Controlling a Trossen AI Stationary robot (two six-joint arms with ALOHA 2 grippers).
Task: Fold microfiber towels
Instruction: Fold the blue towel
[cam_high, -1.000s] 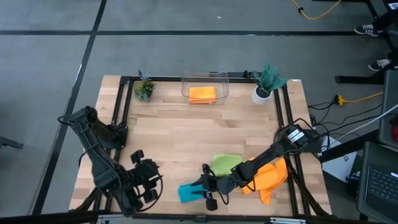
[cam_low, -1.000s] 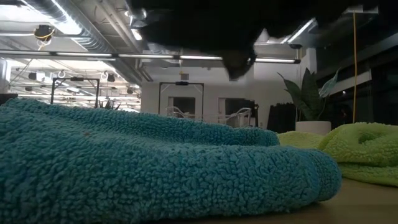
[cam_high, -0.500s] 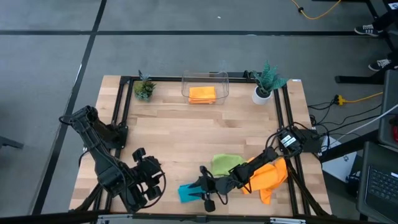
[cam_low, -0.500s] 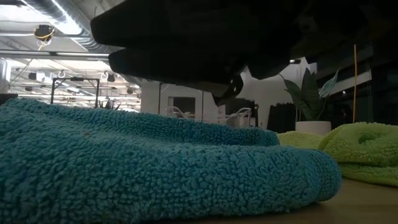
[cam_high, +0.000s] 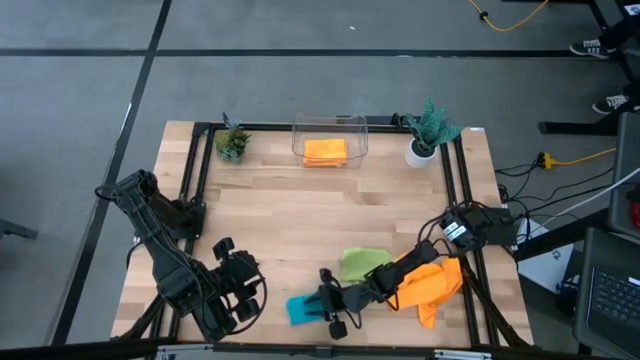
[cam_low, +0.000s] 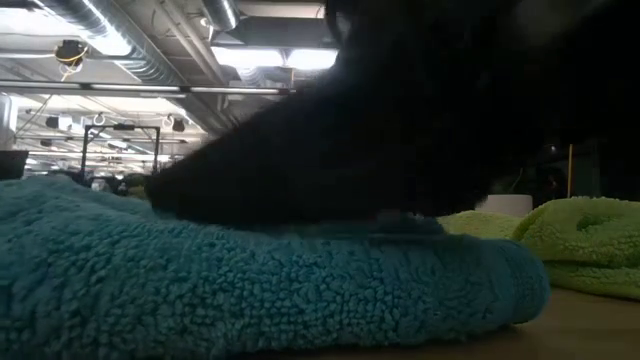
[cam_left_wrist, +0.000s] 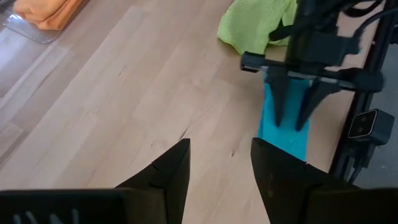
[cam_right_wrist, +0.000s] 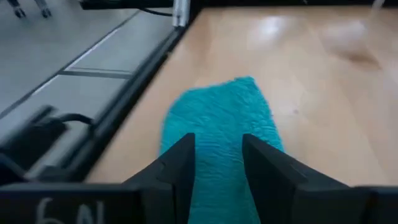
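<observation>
I am lowering my right gripper (cam_high: 327, 305), jaws part-open and holding nothing, onto the teal towel (cam_high: 303, 309) for a grasp.

A dark blurred arm fills the low view, hiding much of the background

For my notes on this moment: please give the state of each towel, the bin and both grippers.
teal towel: folded, under right gripper
lime green towel: crumpled
orange towel: crumpled, under right arm
clear bin: holds folded orange towel
right gripper: open
left gripper: open, empty
</observation>
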